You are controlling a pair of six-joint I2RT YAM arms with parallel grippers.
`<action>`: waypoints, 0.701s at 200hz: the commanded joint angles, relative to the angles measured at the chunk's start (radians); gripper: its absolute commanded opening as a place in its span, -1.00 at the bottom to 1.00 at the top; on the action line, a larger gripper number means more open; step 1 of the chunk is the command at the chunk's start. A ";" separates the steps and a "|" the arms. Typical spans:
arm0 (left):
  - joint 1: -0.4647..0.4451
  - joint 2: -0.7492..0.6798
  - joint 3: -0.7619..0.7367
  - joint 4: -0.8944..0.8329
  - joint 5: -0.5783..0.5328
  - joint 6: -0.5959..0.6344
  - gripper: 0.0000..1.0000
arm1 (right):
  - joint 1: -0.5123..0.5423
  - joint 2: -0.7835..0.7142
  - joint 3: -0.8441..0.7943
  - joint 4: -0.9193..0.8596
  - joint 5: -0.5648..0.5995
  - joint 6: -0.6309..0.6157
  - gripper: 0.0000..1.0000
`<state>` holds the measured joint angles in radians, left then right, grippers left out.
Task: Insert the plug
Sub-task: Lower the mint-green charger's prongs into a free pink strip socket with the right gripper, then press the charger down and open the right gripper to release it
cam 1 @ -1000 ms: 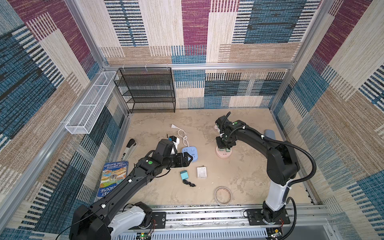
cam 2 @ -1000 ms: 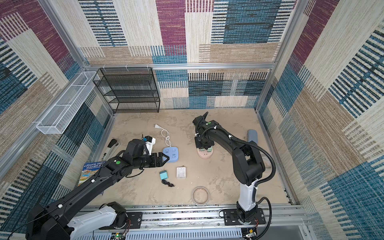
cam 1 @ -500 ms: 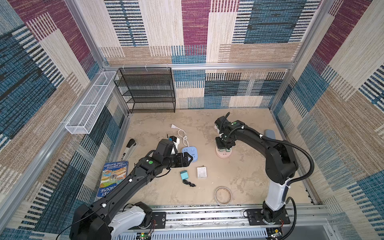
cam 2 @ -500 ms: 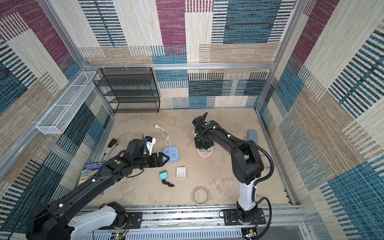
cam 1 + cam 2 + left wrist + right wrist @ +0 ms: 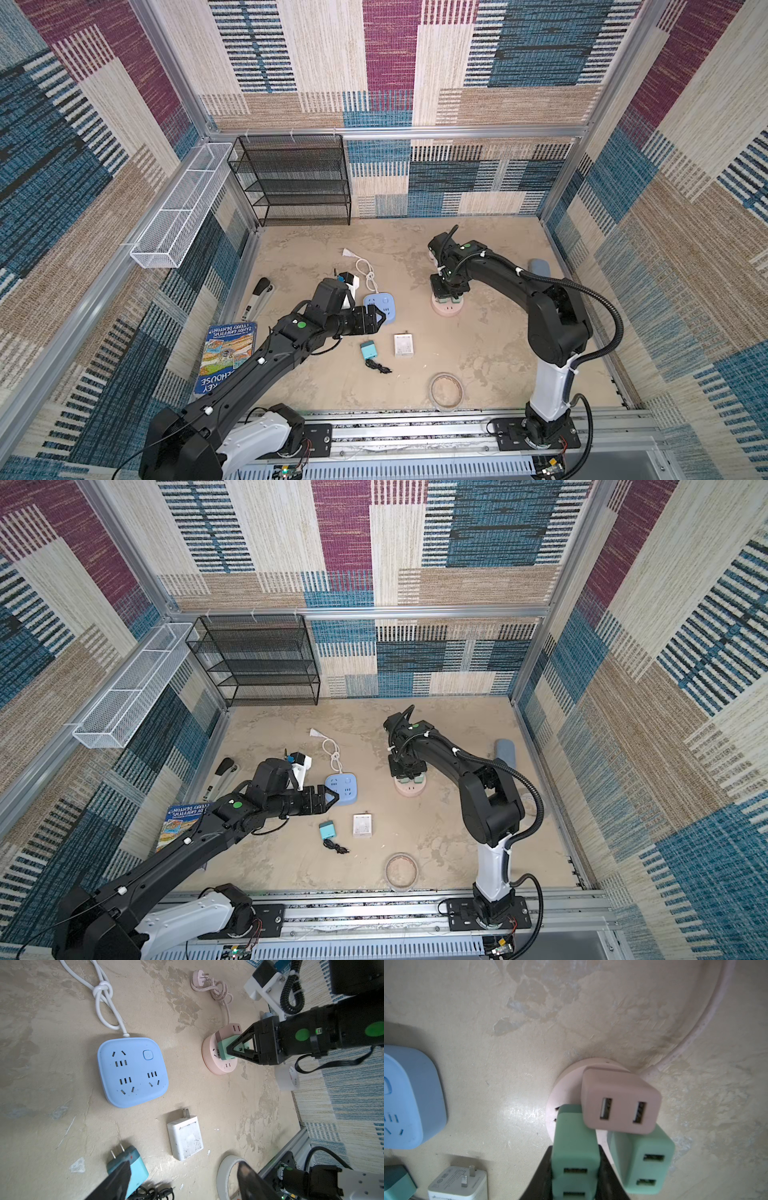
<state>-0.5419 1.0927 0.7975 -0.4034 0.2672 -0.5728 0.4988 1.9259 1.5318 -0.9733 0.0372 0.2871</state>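
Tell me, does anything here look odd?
The white cord of the square blue power strip is tied in a knot, and the flat white charger lying beside it looks scuffed and dirt-speckled.

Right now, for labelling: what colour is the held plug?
Mint green plug, clearest in the right wrist view.

Matt green plug, matt pink socket base (plastic); rough, patchy tabletop.

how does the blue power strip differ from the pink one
The blue power strip is a rounded square; the pink power strip is round. The blue strip's sockets are all empty; the pink strip carries a pink adapter and two green adapters. The blue strip has a white cord, the pink strip a pink cord. Both lie flat, sockets up.
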 commanded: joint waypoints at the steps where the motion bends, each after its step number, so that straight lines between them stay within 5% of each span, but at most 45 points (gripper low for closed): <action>1: 0.000 -0.002 -0.004 0.026 0.000 0.002 0.70 | 0.000 0.028 -0.006 0.007 -0.004 -0.005 -1.00; 140: 0.000 0.009 -0.011 0.043 0.011 0.004 0.69 | 0.001 0.090 0.016 -0.001 -0.019 -0.016 -1.00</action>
<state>-0.5419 1.0958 0.7891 -0.3885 0.2680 -0.5724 0.4980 1.9781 1.5578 -0.9783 0.0368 0.2863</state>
